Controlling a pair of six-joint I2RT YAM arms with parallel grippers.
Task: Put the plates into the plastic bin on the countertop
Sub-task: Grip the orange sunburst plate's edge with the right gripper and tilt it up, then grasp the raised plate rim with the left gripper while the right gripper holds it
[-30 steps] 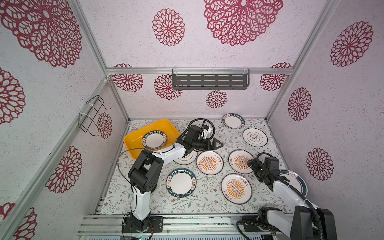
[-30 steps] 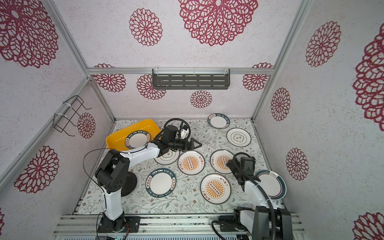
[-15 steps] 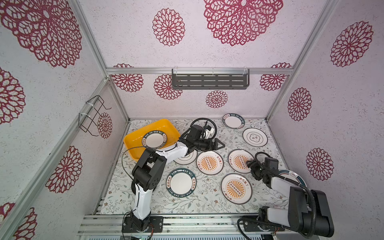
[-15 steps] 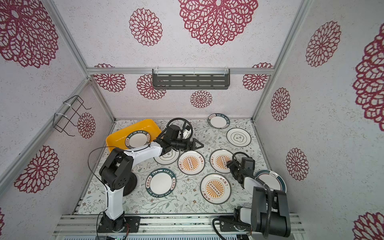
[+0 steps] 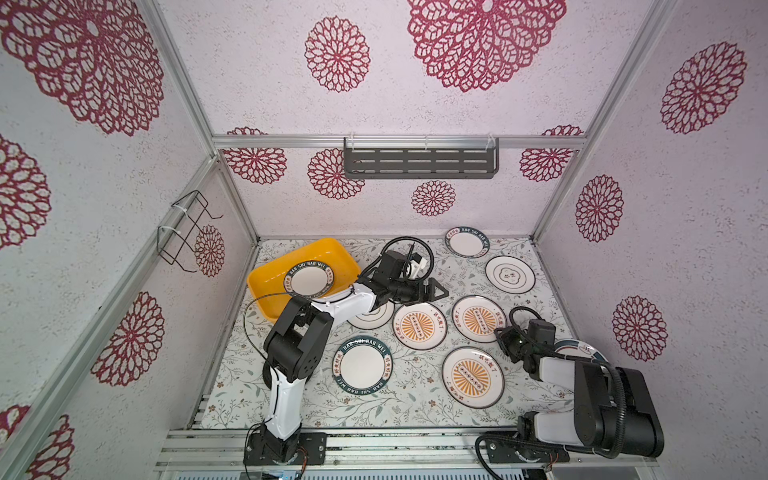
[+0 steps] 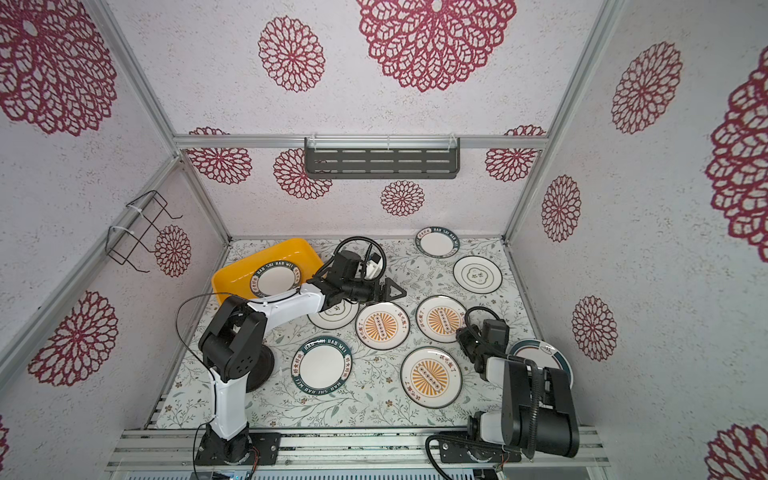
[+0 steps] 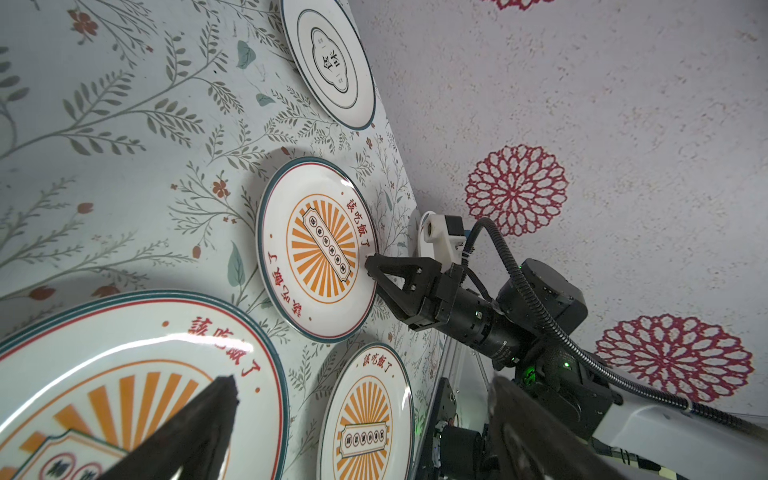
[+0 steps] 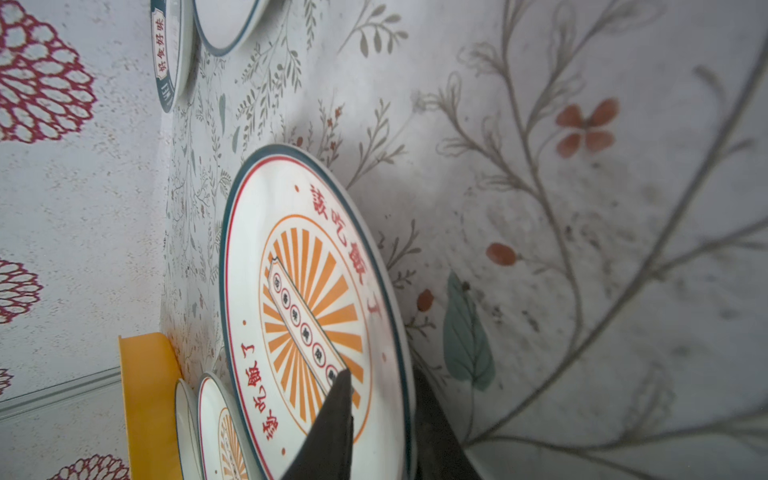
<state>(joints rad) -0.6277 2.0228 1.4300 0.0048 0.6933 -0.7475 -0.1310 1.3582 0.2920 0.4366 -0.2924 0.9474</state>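
Yellow-orange plastic forms the bin (image 5: 266, 286), which sits at the back left of the leaf-printed worktop (image 5: 415, 411) and holds a single plate. This binned plate (image 5: 309, 279) is white with a dark teal rim, and it lies toward the bin's right-hand end. Its rim reads "HAO SHI HAO WEI" in pale capitals. The same words run round the front plate (image 5: 363, 365), which lies flat on the worktop just beside the left arm, with Chinese characters on its left and right rims. A back plate (image 5: 466, 242) with the same lettering sits by the rear wall. Beside it is a flower-outline plate (image 5: 510, 273) with dark characters in its centre that are too small to read. Three plates with orange sunburst centres lie on the worktop outside the bin, each bearing the red characters 該吃飯了 on two opposite sides. The right claw (image 7: 371, 266) is closed on the rim of the held sunburst plate (image 7: 320, 249), the right one of the middle pair. In the right wrist view one of its fingers (image 8: 332, 424) lies on the plate's face and the other sits behind the rim. The left claw (image 5: 434, 291) is spread wide with nothing in it, hovering just behind the middle sunburst plate (image 5: 419, 325). The third, the near sunburst plate (image 5: 472, 377), lies closer to the front edge.
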